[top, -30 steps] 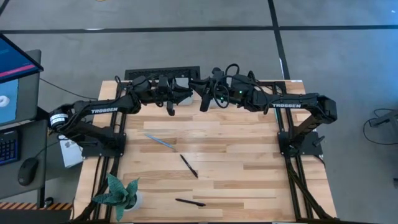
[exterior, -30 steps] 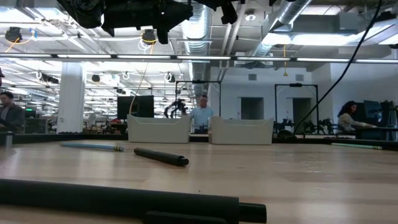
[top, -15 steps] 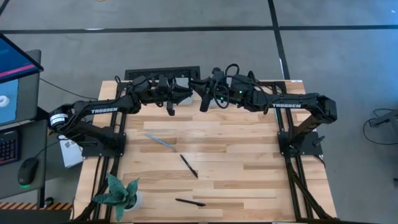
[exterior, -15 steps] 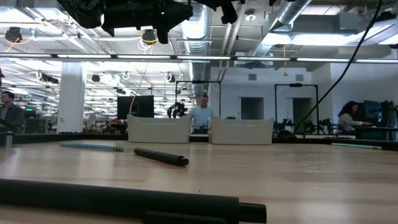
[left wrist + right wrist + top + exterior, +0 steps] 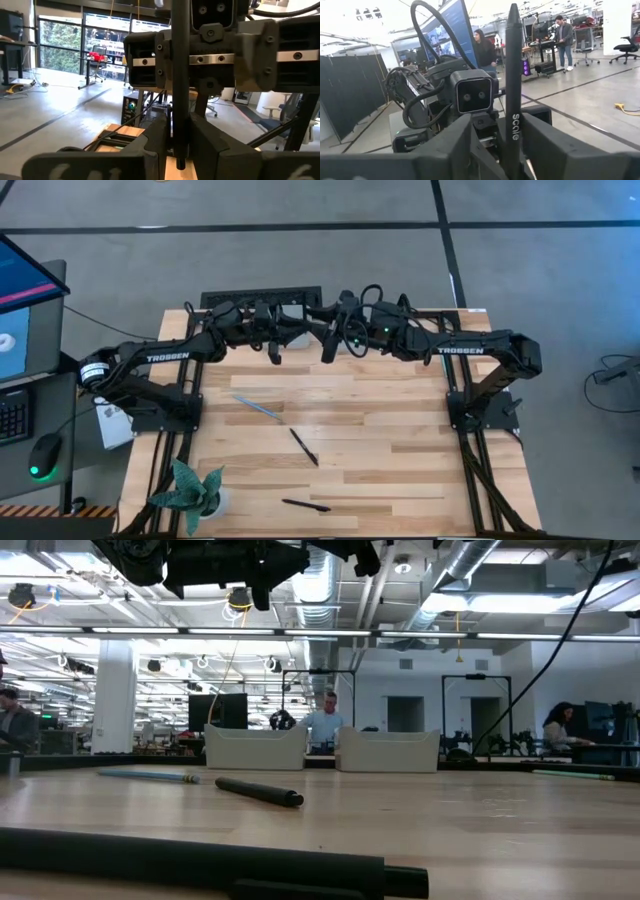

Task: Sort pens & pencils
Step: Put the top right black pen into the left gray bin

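Currently on hand, working outward from the held item:

- Lettered black stick (image 5: 512,75): upright between the fingers of the right gripper (image 5: 497,120), above the table's far edge near its middle. The fingers stand slightly apart from its sides, so the hold looks loosened, not clamped.
- Left gripper: on the same black stick (image 5: 180,75), fingers clamped together on its lower part. This gripper faces the right one, just beside it.
- Two white bins (image 5: 255,748) (image 5: 388,750): side by side at the far edge, below the grippers. Which bin lies under which gripper cannot be told.
- Teal stick (image 5: 257,407): flat on the table (image 5: 400,470), left of centre.
- Middle black stick (image 5: 304,447): flat, near the centre, apart from the teal one.
- Near black stick (image 5: 306,505): flat, close to the near edge.
- Pale stick (image 5: 575,774): far right in the low view, lying flat.

Step in hand, as judged: handover of one black stick from the right gripper to the left, with the right gripper at the point of release.

Next move calls for: a clean release by the right gripper, the left gripper keeping hold of the stick and carrying it to the bin meant for black sticks, then a return for the loose ones.
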`<state>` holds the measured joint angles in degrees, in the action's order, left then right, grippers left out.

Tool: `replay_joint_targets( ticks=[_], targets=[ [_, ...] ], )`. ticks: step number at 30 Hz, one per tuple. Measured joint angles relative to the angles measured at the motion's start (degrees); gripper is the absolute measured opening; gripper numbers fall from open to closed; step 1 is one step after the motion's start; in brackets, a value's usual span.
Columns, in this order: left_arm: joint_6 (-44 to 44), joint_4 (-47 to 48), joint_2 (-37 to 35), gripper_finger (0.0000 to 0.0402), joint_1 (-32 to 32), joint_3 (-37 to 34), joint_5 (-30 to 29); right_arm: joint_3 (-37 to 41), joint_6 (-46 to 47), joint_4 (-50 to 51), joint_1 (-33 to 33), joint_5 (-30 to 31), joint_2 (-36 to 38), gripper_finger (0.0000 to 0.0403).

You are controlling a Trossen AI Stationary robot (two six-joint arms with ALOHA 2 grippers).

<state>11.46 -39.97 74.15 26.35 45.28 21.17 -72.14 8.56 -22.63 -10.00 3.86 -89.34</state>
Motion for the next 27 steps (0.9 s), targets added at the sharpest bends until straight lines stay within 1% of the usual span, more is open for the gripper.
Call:
replay_joint_targets(
  ticks=[4, 7, 14, 17, 21, 27],
  targets=[
    [0.0, 0.0, 0.0, 0.0052, 0.0, 0.0, 0.0, 0.0, -2.2, 0.0, 0.1, -0.1, 0.0, 0.0245],
    [0.0, 0.0, 0.0, 0.0052, 0.0, 0.0, 0.1, 0.0, -3.0, 0.0, 0.3, 0.1, 0.0, 0.0259],
    [-1.7, 1.0, 0.0, 0.0052, 0.1, 0.0, 0.5, 0.0, -3.0, 1.0, 0.0, 0.5, 0.0, 0.0261],
    [-2.1, 2.9, 0.0, 0.0052, 1.0, 0.0, 0.5, 0.0, -3.0, 2.3, -0.3, 0.5, 0.0, 0.0261],
    [-2.3, 6.1, 0.0, 0.0052, 3.8, 0.0, 0.9, 0.0, -3.0, 4.3, -0.3, 0.7, 0.0, 0.0261],
    [-3.0, 14.6, 0.0, 0.0052, 9.5, 0.1, 0.7, 0.0, -3.0, 6.9, -0.2, 0.4, 0.0, 0.026]
  ],
)
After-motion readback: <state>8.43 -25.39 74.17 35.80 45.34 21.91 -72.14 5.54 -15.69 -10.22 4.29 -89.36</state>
